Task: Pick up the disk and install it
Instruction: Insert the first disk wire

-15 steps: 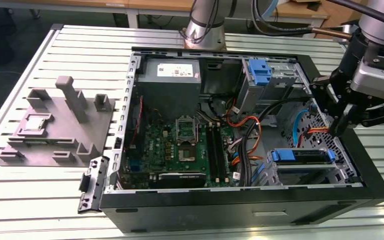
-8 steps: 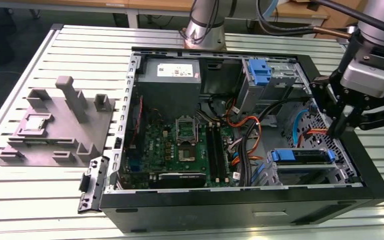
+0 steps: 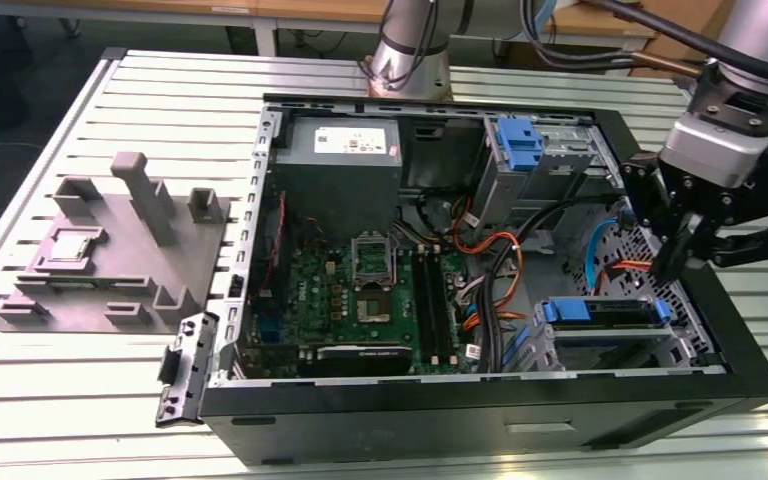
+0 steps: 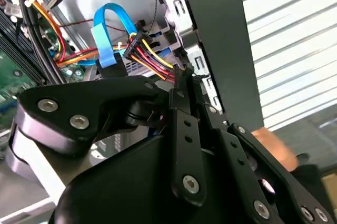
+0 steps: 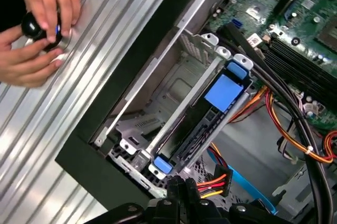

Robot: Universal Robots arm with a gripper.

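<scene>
Open black tower computer case [image 3: 491, 420] lying on its side on a slatted light metal table [image 3: 64, 400], with the green motherboard [image 3: 357, 300] exposed. The black linkage gripper [image 3: 678, 262] of the arm hangs over the case wall on the exterior view's right, above the drive cage; the flat disk in its blue plastic carrier frame [image 3: 600, 312] already sits in the silver metal drive cage [image 5: 174, 113] at the near corner of the case, and in the first wrist view its blue end tabs [image 5: 238, 70] lie level with the cage rails. The gripper holds the power wires: in the second wrist view its two black fingers [image 4: 181, 124] are closed on the bundle of red, yellow and black power wires [image 4: 152, 58], just beside the folded blue ribbon data cable [image 4: 108, 34]. Judged from this, the pick-up and seating of the disk appear done; whether the carrier is fully latched, and whether the cables are plugged into it, cannot be told. A second blue carrier [image 3: 520, 142] stands in the upper bay, and a grey plastic fixture block [image 3: 117, 250] rests on the table at the exterior view's left. In the first wrist view a person's hands [image 5: 39, 24] hold a small black knob [image 5: 32, 25] on the table beside the case
</scene>
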